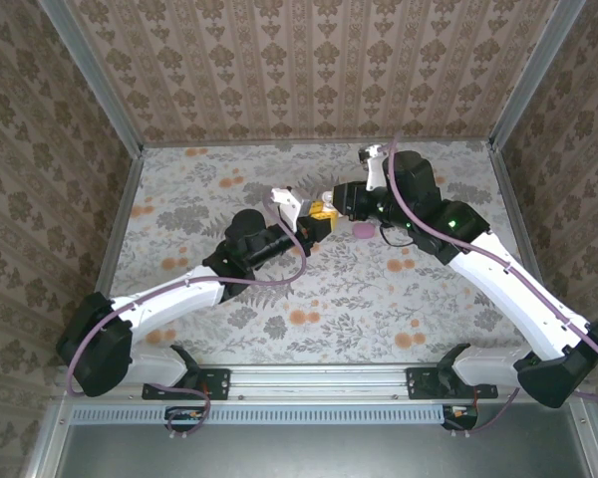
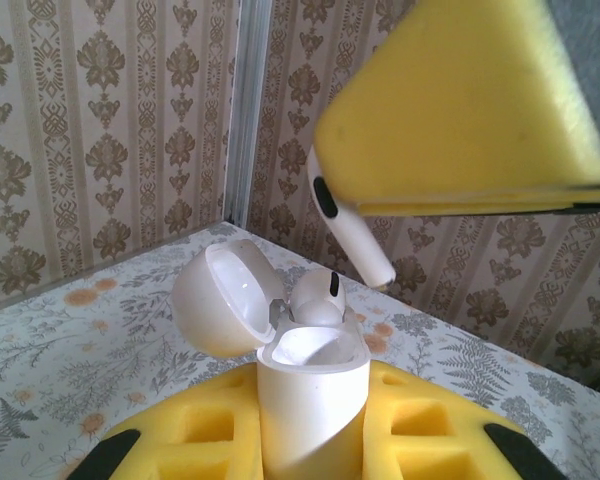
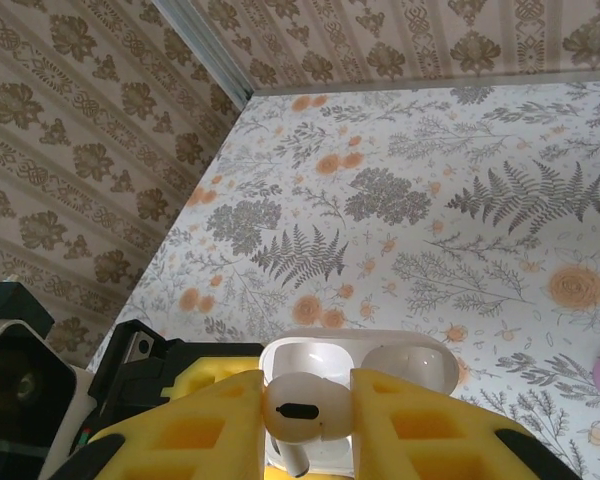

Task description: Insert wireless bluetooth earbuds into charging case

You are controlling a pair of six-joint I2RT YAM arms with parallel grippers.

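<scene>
Already one earbud point(image 2: 327, 297) sits in the charging case point(image 2: 312, 390), which the left gripper point(image 2: 312, 445) clamps; right gripper point(image 3: 300, 420) pinches second earbud point(image 2: 355, 230) just above it

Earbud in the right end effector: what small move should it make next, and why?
Probably lower the right end effector a little, guiding the stem of the earbud into the empty socket. The earbud hangs with its stem pointing down above the open charging case, which the left end effector holds upright. The other earbud sits in the other socket, and the lid is tipped back.
</scene>
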